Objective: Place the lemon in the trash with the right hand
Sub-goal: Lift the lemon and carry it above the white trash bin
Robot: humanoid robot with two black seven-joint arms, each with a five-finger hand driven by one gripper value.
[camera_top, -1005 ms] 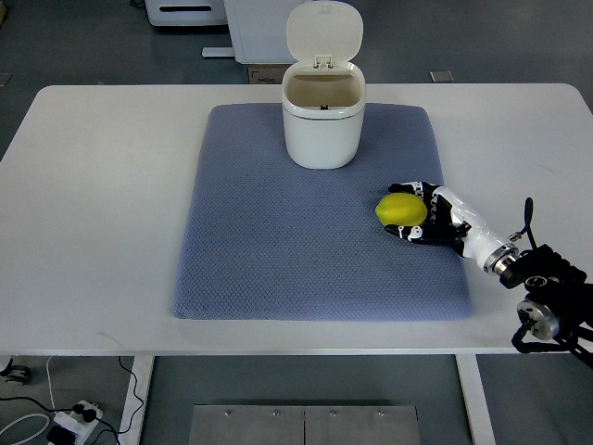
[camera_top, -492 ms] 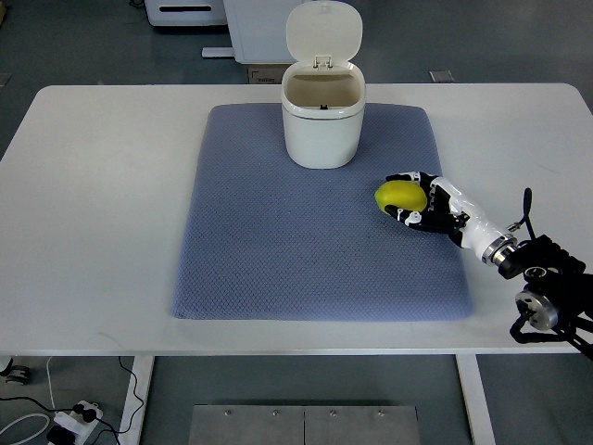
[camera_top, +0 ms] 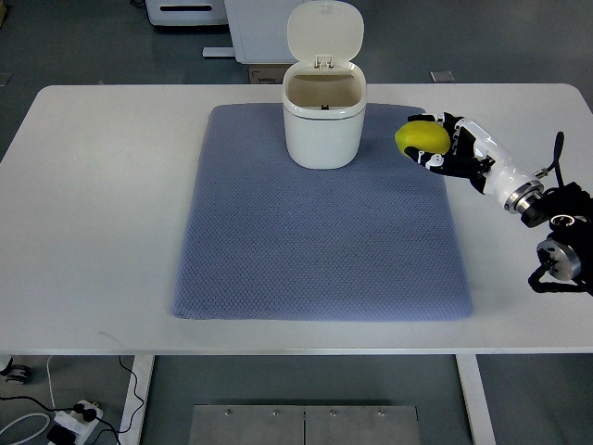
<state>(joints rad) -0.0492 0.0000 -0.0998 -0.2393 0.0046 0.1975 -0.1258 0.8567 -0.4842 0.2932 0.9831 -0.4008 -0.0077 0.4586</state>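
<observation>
Transport step: my right hand (camera_top: 443, 148) grips the yellow lemon (camera_top: 422, 138), raised right of the open white lidded trash bin (camera_top: 323, 125); next I must carry it left over the bin's mouth and release.

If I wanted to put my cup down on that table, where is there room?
Most of the blue mat in front of the trash bin is bare, and so is the white table to the mat's left. It is crowded only at the right, where the right hand holds the lemon beside the bin.
</observation>
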